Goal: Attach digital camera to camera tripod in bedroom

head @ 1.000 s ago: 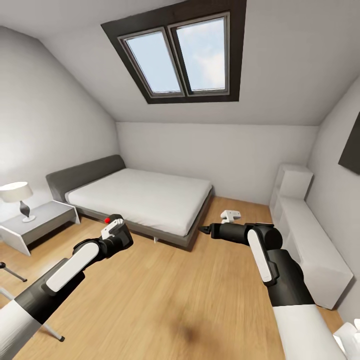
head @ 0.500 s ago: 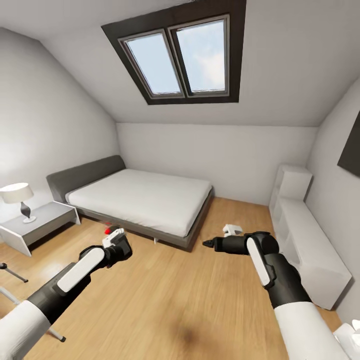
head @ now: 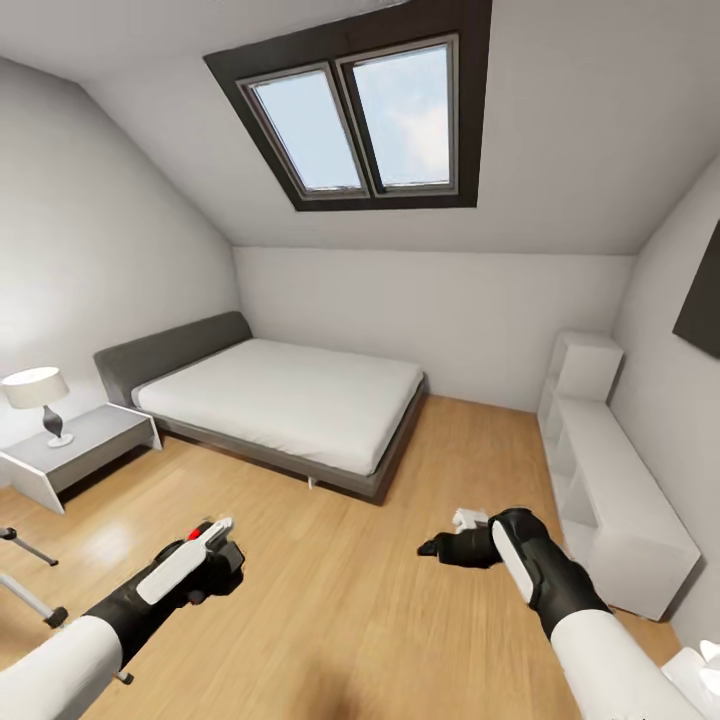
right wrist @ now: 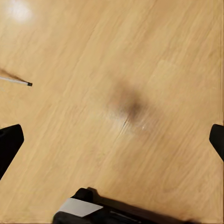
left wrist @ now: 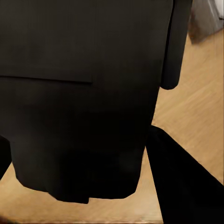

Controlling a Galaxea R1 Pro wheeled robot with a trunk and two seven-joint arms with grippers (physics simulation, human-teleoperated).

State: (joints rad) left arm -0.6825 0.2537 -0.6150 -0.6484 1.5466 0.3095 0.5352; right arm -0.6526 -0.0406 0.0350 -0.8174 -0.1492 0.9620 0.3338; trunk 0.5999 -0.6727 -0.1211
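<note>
Digital camera (left wrist: 79, 98) is in my left gripper (head: 215, 560), lower left of the head view; only its red button (head: 194, 534) peeks out above the wrist there. In the left wrist view the black body sits between the fingers (left wrist: 175, 46), which are clamped on its sides. My read: small rigid box, light, smooth plastic so it can slip or twist in a two-finger pinch; lens and button are the fragile bits, so side-wall grip is right and the base should stay free for the mount. Camera tripod (head: 30, 600): just silver legs and black feet at the lower left edge of the head view, near my left arm; head and pan handle are out of frame. Likely tall and tippy, so I'd avoid bumping the legs. Right gripper (head: 437, 547) hangs lower centre-right over the wood floor (head: 340, 600), fingers spread wide, holding nothing. Bed (head: 280, 400) mid-frame, nightstand with lamp (head: 35, 395) left, white shelves (head: 610, 480) right.
</note>
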